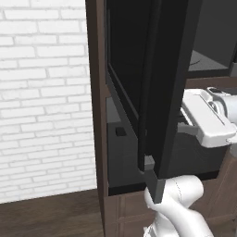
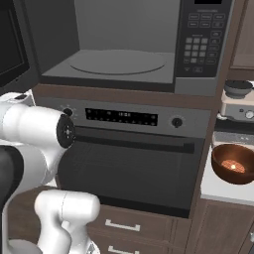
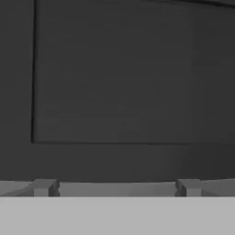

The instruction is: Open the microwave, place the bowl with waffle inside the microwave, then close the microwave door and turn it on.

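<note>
The wide black glass microwave door (image 1: 159,88), edged in dark grey, stands swung out to the left, and the large dark grey built-in microwave (image 2: 124,47) in its brown cabinet shows a bare cavity with a round turntable. The gripper (image 3: 117,187) faces the door's inner panel close up, fingers spread as wide as they go and holding nothing. The opening step looks nearly finished; a good finish is probably to push the door fully clear, then pull the hand straight back before turning right. The brown round bowl (image 2: 233,163) sits on the pale counter (image 2: 218,191) at the right, beside the black-fronted oven (image 2: 131,168), and holds the orange-brown waffle (image 2: 232,166).
</note>
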